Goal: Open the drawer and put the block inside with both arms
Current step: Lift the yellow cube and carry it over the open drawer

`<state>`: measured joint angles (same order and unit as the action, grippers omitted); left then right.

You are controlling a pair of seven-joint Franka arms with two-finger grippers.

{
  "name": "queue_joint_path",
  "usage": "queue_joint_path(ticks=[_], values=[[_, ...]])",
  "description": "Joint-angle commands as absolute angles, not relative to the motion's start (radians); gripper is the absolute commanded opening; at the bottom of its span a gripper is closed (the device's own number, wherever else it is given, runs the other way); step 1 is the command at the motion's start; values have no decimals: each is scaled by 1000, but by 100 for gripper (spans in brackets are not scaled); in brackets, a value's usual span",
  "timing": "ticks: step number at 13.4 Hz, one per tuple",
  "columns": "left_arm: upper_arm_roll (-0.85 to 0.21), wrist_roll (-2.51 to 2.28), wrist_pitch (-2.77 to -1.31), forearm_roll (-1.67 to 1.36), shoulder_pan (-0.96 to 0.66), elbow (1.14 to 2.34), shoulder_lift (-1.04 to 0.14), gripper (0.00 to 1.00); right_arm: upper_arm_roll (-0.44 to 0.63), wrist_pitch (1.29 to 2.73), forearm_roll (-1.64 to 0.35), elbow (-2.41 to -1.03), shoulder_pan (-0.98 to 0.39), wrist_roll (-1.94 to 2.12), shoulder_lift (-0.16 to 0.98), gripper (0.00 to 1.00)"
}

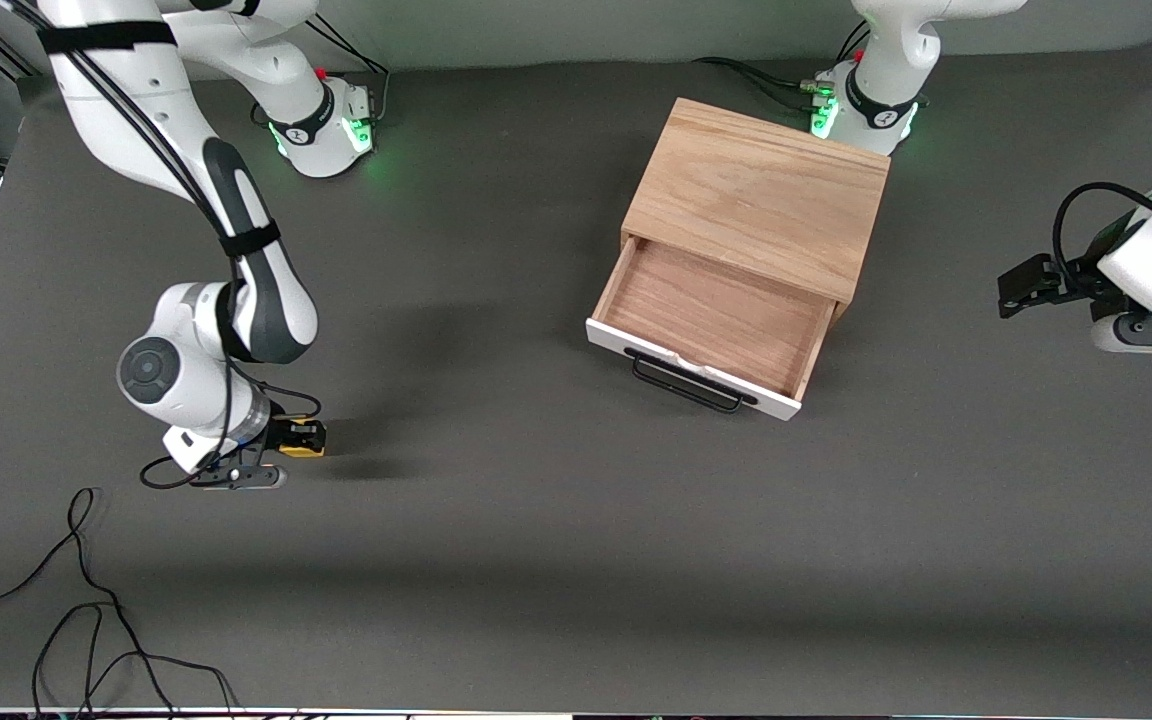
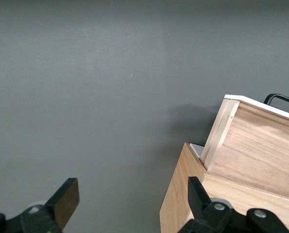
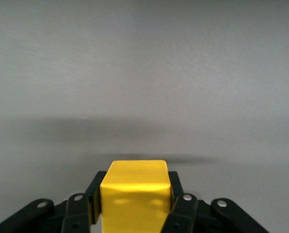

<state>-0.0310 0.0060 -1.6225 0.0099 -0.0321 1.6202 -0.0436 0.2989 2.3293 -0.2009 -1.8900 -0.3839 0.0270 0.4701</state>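
The block (image 3: 135,191) is a small bright yellow cube with smooth faces and slightly rounded edges, and it sits between the two black fingers (image 3: 176,187) of the right gripper (image 1: 298,438), which press on two of its sides and pinch it. In the front view this gripper is raised above the table (image 1: 536,560), toward the right arm's end and well apart from the wooden box (image 1: 761,190); only a little yellow of the block shows there, and the block is clear of the table. The box is light oak with a clear grain on its top. Its drawer (image 1: 711,315) is pulled out toward the front camera, so the light wooden interior is open to see. The front panel (image 1: 691,368) of the drawer is white and it carries a black wire handle (image 1: 686,382). The left gripper (image 2: 130,204) is at the left arm's end of the table, beside the box, and this arm waits; its fingers are spread wide with nothing between them, and a corner of the box and the side of the drawer show near one fingertip in the left wrist view.
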Motion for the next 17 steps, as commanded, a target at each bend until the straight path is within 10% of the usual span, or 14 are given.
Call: queue_joint_path(ticks=[1, 9, 17], values=[[-28, 28, -1621, 11, -35, 1643, -21, 100, 307, 2122, -230, -1745, -393, 22, 433, 12], [-28, 29, -1628, 6, -40, 1641, -32, 100, 281, 1646, -232, -1307, -439, -297, 416, 12], [-28, 31, -1626, 2, -35, 1640, -40, 100, 253, 1620, -219, -1137, -710, -800, 434, 0]])
